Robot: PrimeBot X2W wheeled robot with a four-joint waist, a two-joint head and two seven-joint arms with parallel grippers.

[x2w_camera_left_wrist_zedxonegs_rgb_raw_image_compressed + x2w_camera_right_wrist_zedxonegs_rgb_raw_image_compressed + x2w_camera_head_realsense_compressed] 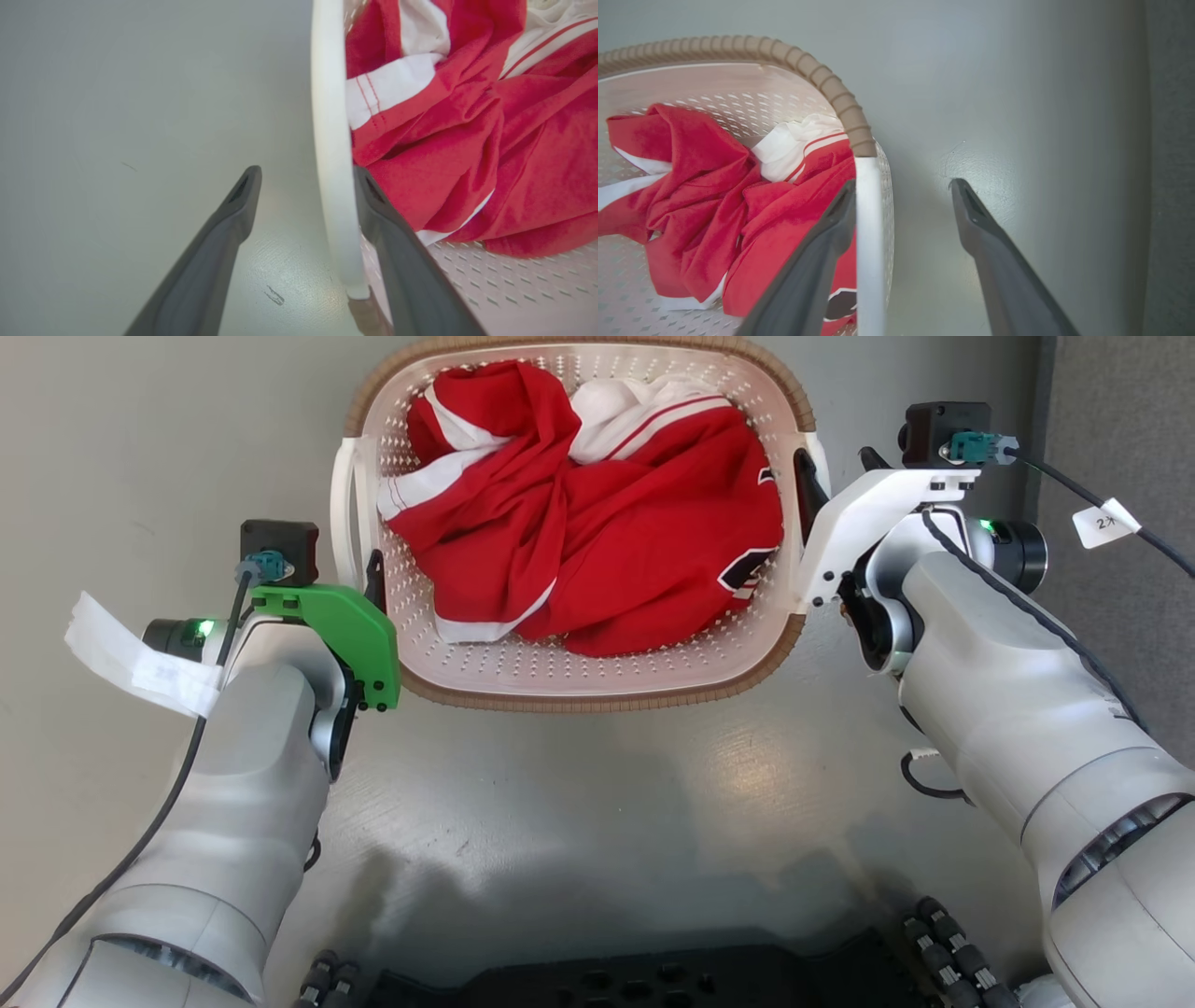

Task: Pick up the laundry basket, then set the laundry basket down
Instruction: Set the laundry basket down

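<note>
I am risking a lopsided lift here. If one side is clamping late or off-centre, the laundry basket [597,695] will be tipping, and an inner finger may be pinching the red garment [607,541] too. My left tool [307,172] is gaping around the left handle [329,140], and my right tool [904,184] around the right handle [868,233], one finger inside, one outside. The basket is lying between them, seemingly resting on the floor [597,803].
</note>
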